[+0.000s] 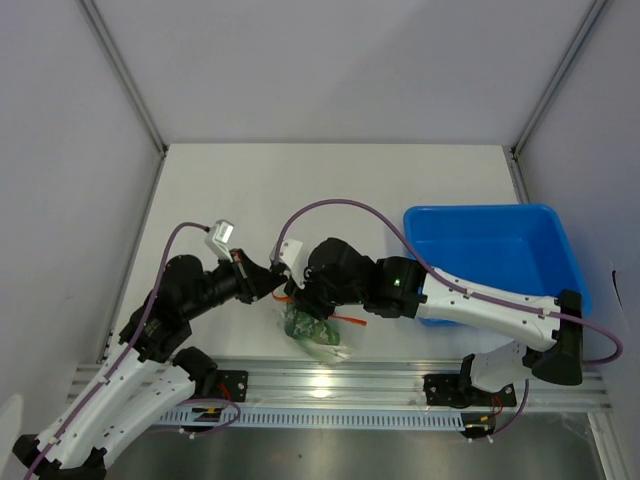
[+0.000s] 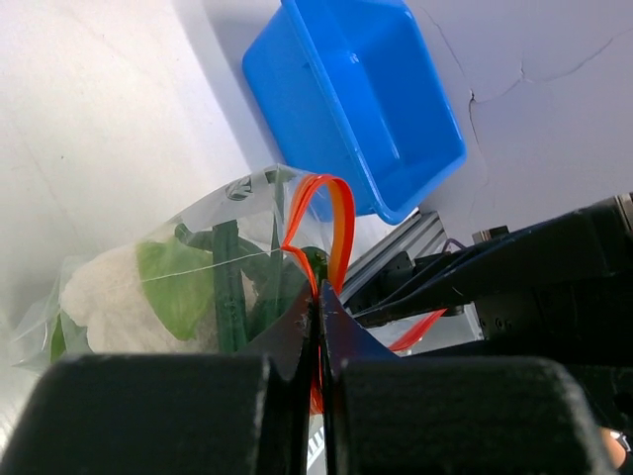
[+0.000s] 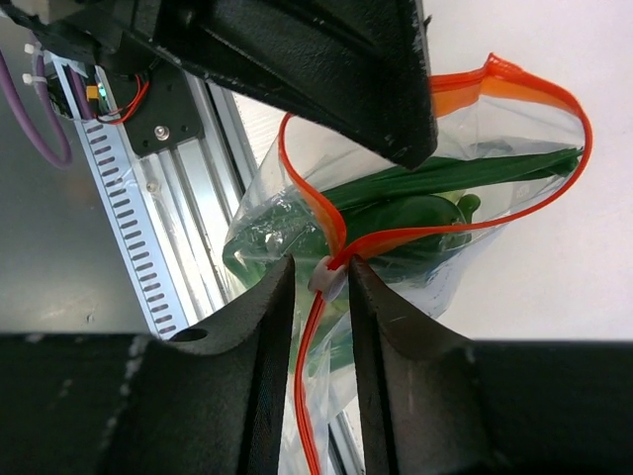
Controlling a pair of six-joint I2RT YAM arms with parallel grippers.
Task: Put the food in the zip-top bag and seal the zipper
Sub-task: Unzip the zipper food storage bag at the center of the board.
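The clear zip-top bag [image 1: 320, 335] hangs between my two grippers near the table's front edge, with the green food [image 3: 415, 213] inside it. In the left wrist view, leafy food [image 2: 173, 287] and dark stalks show through the plastic. My left gripper [image 2: 319, 297] is shut on the orange-red zipper [image 2: 341, 213] at one end of the mouth. My right gripper [image 3: 322, 272] has its jaws part open around the white slider [image 3: 328, 275] of the zipper [image 3: 514, 71]. Beyond the slider the mouth gapes in a loop. In the top view, the left gripper [image 1: 277, 287] and right gripper [image 1: 298, 297] nearly touch.
A blue bin [image 1: 480, 212] stands at the right, behind the right arm, and also shows as the blue bin [image 2: 366, 99] in the left wrist view. The metal mounting rail [image 1: 330, 380] runs along the front edge just below the bag.
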